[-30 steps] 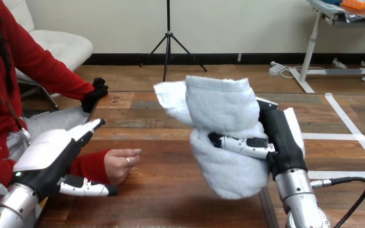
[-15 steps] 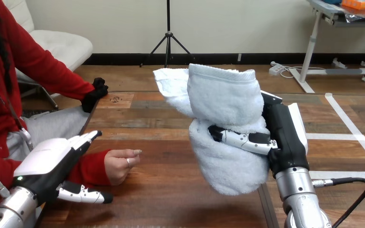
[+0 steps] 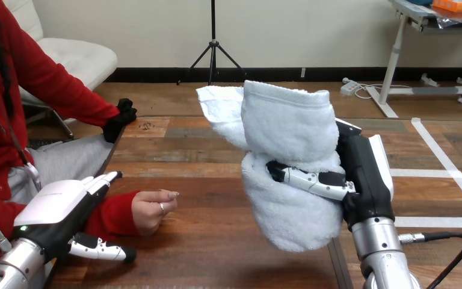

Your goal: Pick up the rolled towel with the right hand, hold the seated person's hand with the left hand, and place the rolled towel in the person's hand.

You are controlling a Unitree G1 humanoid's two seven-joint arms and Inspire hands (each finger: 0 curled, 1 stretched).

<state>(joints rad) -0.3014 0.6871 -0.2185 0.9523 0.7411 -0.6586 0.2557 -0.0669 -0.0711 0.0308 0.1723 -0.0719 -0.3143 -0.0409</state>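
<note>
— We have the fluffy pale-blue rolled terry towel (image 3: 289,150) upright above the brown wooden table (image 3: 216,253), our right hand (image 3: 364,174) clamped round its middle.
— And our left hand (image 3: 57,208)?
— Fingers straight, gripping nothing, by the red sleeve (image 3: 111,214). The person's hand (image 3: 152,209) rests loosely curled on the wood.
— Then we risk offering it to a closed, unsteadied palm; the towel's loose top flap could unroll and it could slip off.

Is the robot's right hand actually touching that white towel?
Touching. The head view shows the right hand with its thumb curled round the rolled towel.
</note>
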